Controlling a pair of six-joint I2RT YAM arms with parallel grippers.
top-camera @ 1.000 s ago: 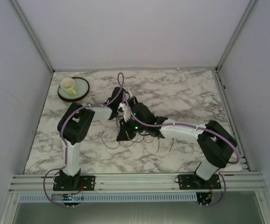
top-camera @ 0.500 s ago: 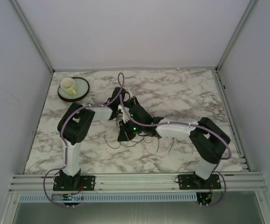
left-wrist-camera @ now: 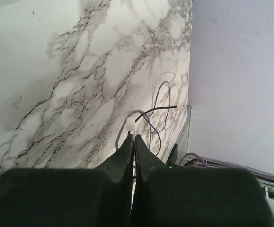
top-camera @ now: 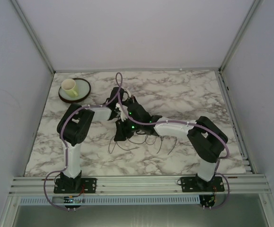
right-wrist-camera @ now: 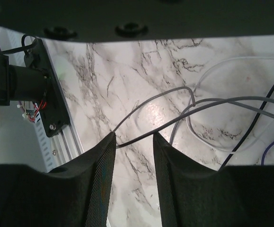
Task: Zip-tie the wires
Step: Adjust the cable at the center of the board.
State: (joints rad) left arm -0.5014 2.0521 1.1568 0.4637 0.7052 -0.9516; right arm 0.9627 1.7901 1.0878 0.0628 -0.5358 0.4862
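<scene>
Straddling a strand of the thin, dark, looping wires point(right-wrist-camera: 207, 102) that lies crosswise between its fingers, the right end effector point(right-wrist-camera: 133, 140) stands part-open, gripping nothing; the left end effector point(left-wrist-camera: 132, 138) is pinched shut.

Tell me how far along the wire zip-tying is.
Done: nothing visibly tied; the wires lie in loose loops on the marble table. In hand: the left gripper is shut with a small white piece at its tips; the right gripper stands open over grey strands. Left: bundling and cinching.
</scene>
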